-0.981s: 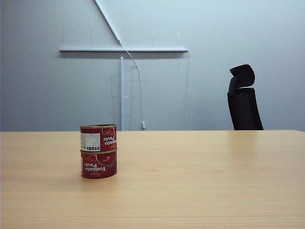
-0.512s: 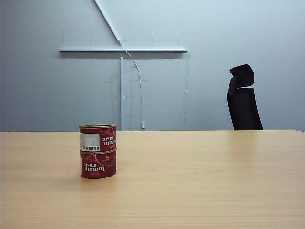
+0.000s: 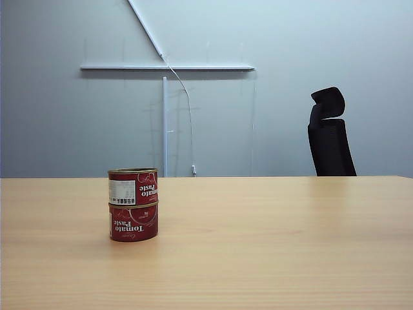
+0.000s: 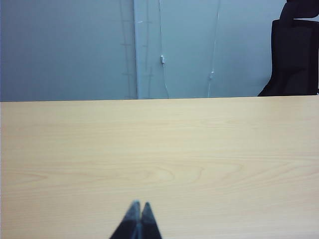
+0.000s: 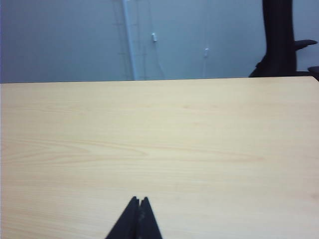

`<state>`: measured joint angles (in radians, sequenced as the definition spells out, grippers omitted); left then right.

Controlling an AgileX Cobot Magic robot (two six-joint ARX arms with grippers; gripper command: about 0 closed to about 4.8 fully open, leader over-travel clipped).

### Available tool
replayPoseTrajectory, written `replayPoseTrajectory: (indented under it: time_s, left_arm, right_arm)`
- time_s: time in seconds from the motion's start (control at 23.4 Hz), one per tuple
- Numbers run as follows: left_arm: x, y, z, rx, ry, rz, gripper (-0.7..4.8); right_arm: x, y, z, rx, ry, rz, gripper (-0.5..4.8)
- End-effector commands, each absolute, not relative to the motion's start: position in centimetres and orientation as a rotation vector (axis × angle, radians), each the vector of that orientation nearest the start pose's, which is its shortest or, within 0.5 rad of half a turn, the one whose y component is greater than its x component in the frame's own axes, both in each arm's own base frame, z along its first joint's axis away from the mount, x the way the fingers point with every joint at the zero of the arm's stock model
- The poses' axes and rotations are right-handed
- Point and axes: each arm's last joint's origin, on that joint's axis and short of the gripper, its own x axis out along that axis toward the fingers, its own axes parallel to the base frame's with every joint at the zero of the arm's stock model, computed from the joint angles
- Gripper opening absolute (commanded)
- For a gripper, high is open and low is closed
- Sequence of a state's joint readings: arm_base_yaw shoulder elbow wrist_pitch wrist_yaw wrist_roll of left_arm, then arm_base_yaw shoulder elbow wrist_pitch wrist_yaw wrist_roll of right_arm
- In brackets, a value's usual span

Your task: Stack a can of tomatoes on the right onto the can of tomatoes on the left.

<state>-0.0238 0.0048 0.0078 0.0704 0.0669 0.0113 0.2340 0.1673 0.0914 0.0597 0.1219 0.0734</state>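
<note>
The table (image 3: pixel 271 245) carries the upper can (image 3: pixel 133 186) upright on the lower can (image 3: pixel 133 223), left of centre; the stack looks finished; left gripper (image 4: pixel 138 211) and right gripper (image 5: pixel 139 205) are both closed, empty, nowhere near the cans.

- A light wooden table (image 3: pixel 271 245) filled the lower part of the exterior view.
- A black office chair (image 3: pixel 330 134) stood behind the tabletop's far edge, toward its right end.
- A grey wall (image 3: pixel 58 123) rose behind it.
- A white rail (image 3: pixel 166 67) ran level across the wall.
- A thin cable (image 3: pixel 188 110) hung down from it.
</note>
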Motion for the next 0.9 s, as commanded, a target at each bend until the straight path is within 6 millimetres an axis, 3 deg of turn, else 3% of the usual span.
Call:
replayPoseTrajectory:
  time_s: [0.04,0.3,0.9]
  left_arm:
    - [9.7,-0.4,17.4,0.020,-0.087,-0.088,-0.02]
    - [9.7,-0.4,17.4,0.020,-0.087,-0.088,-0.02]
    - [9.7,-0.4,17.4,0.021,-0.087,-0.087,-0.02]
  right_arm:
    - [10.0,1.7,18.2,0.087,-0.033,0.133,-0.05]
    - [9.7,1.0,17.1,0.083,-0.072,0.097,-0.05]
    - [9.7,0.4,16.8,0.050,-0.046,0.062,-0.05]
